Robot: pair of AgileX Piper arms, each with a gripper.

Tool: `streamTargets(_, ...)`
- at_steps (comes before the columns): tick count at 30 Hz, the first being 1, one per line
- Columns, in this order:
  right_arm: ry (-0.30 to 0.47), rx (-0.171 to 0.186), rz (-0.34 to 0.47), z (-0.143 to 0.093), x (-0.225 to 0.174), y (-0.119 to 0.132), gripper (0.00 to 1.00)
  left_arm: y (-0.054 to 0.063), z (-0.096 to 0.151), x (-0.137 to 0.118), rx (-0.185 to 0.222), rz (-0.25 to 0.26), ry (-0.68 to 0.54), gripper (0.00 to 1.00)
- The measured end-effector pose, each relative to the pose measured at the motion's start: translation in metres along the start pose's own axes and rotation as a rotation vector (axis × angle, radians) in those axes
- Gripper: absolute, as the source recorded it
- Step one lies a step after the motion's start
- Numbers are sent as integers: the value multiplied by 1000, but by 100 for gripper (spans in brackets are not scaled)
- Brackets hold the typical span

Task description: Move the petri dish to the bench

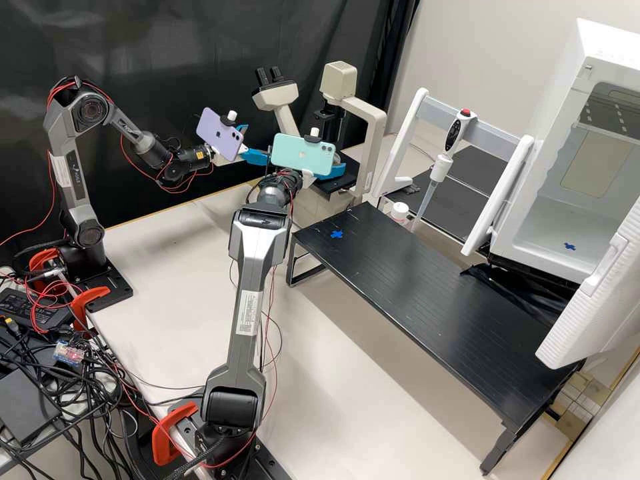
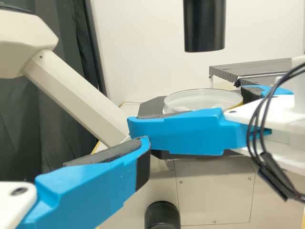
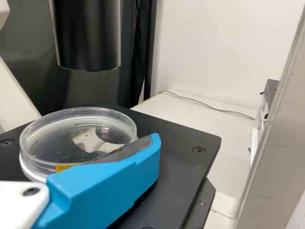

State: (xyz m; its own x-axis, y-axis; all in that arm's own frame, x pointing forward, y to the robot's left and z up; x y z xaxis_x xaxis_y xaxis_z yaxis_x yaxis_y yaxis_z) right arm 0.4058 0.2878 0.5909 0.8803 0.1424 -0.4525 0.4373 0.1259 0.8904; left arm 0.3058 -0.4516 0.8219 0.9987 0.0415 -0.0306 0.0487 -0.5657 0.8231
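Well, the petri dish is up on the flat black stage of the microscope, right under a fat black tube; the dish is round and see-through, it sits flat, and it has a small yellow mark low on its side.

The right gripper is at the stage, just beside the dish; its blue fingers are spread apart, and they are not squeezing anything; in the right wrist view one blue finger crosses in front of the near side of the dish, and I cannot tell if the two touch.

The left gripper is near the microscope too, next to the right one, with its blue fingers wide and nothing in them; in the left wrist view the dish is farther off, past a blue finger of the other arm.

The long black bench stands in front of the microscope, with a blue cross near one end; behind it are a pipette, tip down, and a little white pot; a big white box has its door open, with one more blue cross inside.
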Motion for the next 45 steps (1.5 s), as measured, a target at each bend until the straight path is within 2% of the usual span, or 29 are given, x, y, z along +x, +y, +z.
streamTargets(5, -11, -13, -12, 5, 0, -4, 0, 0, 0, 0, 1, 0, -2, 100)
streamTargets(28, 0, -19, -38, 2, -7, -2, 0, 0, 0, 0, -1, 0, 2, 100)
streamTargets(34, -12, -22, -18, 8, -11, 5, 0, 1, 1, 0, 3, 8, -4, 100)
streamTargets(45, -14, -29, -3, 17, -16, 2, 0, 1, 1, 0, 3, 8, -4, 100)
